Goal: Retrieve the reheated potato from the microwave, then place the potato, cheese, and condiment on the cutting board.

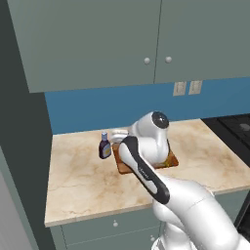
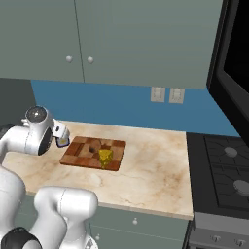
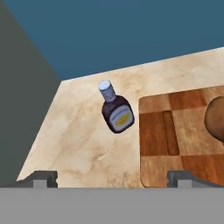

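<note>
Gripper (image 3: 113, 178) stands wide, holding nothing, above the condiment (image 3: 115, 110) upright beside the cutting board (image 3: 183, 135). Potato (image 3: 215, 120) and cheese (image 2: 105, 155) apparently rest on it.

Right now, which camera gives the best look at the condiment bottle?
The hand view: the condiment stands unobstructed on the counter beside the cutting board. The left base view shows it small; the right base view has it mostly behind the arm.
</note>
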Controlling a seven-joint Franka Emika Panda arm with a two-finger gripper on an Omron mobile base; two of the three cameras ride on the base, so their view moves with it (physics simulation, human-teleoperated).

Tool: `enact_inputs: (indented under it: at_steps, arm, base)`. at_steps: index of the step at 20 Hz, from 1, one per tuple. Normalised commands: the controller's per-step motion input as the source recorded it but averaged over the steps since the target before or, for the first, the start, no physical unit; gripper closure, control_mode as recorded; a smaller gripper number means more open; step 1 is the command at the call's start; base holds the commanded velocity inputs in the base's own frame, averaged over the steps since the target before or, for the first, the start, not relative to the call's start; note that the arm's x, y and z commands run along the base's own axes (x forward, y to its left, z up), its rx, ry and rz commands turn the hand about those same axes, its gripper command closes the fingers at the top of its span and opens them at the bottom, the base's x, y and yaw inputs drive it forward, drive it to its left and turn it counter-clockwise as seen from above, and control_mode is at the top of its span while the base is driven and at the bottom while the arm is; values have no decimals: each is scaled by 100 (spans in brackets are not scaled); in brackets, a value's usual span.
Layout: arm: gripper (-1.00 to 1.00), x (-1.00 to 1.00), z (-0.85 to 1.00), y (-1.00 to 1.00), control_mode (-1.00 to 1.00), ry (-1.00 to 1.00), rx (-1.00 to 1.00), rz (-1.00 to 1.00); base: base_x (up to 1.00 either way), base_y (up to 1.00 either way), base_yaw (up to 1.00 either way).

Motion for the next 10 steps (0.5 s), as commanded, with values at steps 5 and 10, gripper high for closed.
enact_inputs:
  at_steps: [5, 10]
  arm:
    - [-100, 52, 0, 7, -100, 7, -7, -6]
    - [-100, 37, 0, 22, -100, 7, -7, -2]
  base:
    - [0, 0, 0]
    - [0, 0, 0]
